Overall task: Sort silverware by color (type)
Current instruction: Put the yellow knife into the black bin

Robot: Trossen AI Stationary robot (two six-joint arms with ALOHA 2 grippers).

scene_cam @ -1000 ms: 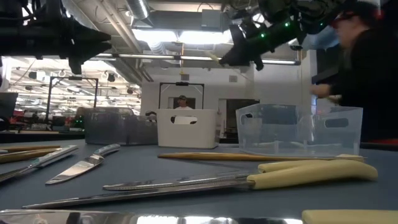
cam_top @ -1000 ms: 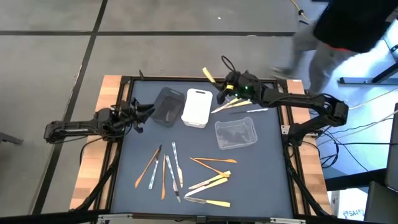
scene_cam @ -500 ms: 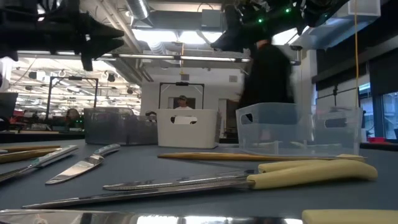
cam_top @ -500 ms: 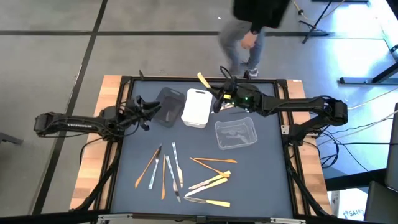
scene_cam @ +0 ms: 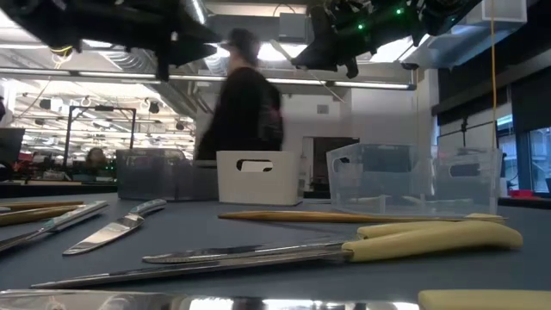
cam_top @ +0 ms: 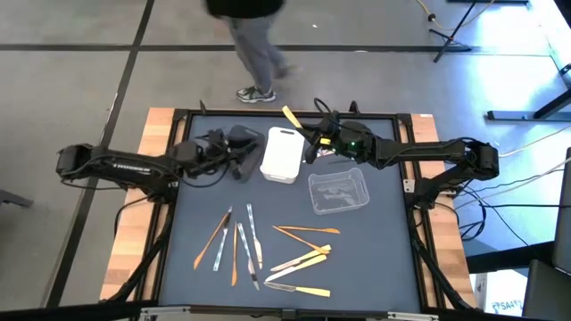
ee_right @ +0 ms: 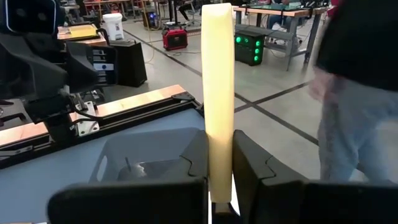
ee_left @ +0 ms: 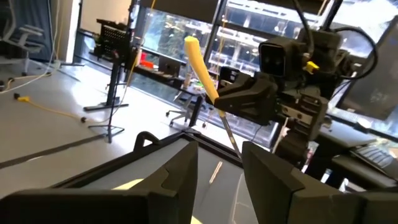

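Observation:
My right gripper [cam_top: 314, 143] hovers above the far end of the table, beside the white tray [cam_top: 283, 153], shut on a pale yellow-handled utensil [cam_top: 291, 117]. My left gripper [cam_top: 230, 156] is open and empty above the black tray [cam_top: 243, 143]; its fingers [ee_left: 180, 168] frame the right gripper [ee_left: 249, 102] opposite. Most of the rest of the silverware [cam_top: 268, 250], pale yellow, orange-brown and silver-grey, lies flat on the near half of the table. In the low view, a yellow-handled knife [scene_cam: 430, 241] lies closest. My right gripper pinches the utensil's pale yellow handle [ee_right: 217, 143] between its two fingers [ee_right: 249, 165], near the end where the dark metal stem [ee_left: 230, 134] begins. The handle [ee_left: 198, 59] sticks up and out past the fingers, tilted. The stem hangs below, lifted clear of the table.
A clear tray [cam_top: 337, 192] stands right of centre, with the white and black trays in a row at the far side. A few utensils [cam_top: 337, 160] lie under the right arm. A person [cam_top: 250, 36] walks past beyond the far edge.
My left arm has swung from the table's left edge toward the right, and its gripper now hangs over the black tray. My right gripper has carried the yellow-handled utensil a little left toward the white tray. The person behind the table has walked from right to left.

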